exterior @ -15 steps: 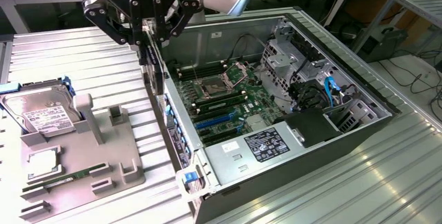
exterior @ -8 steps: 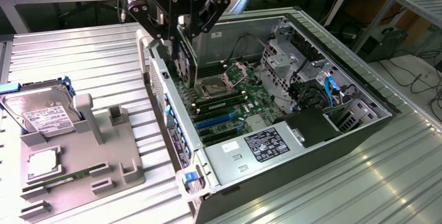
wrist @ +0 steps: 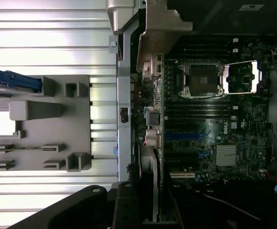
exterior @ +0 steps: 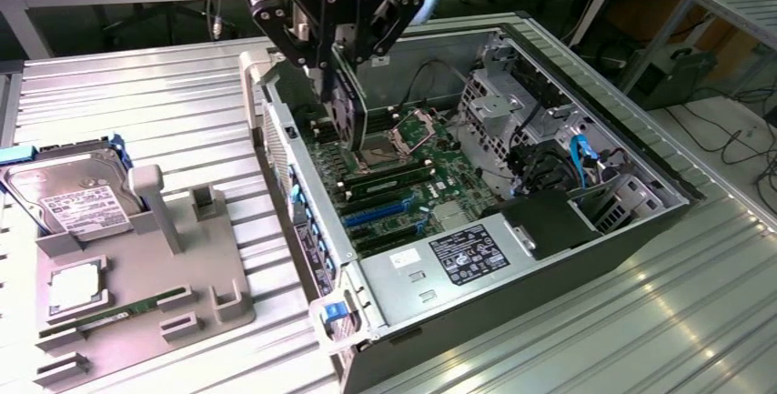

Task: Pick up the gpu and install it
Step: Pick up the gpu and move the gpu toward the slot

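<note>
Exterior view shows the pincer (exterior: 340,75) clamped on the upright gpu (exterior: 352,126), seen edge-on in wrist view.

The gripper (exterior: 330,62) clamps the gpu (exterior: 346,116) on edge, just above the motherboard (exterior: 413,194) inside the open computer case (exterior: 522,298). On the exterior view's left, a grey fixture (exterior: 206,294) carries a hard drive (exterior: 67,198) and a RAM stick (exterior: 116,314).

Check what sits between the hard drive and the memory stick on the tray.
A square silver chip, lying flat in the tray; exterior view shows it.
</note>
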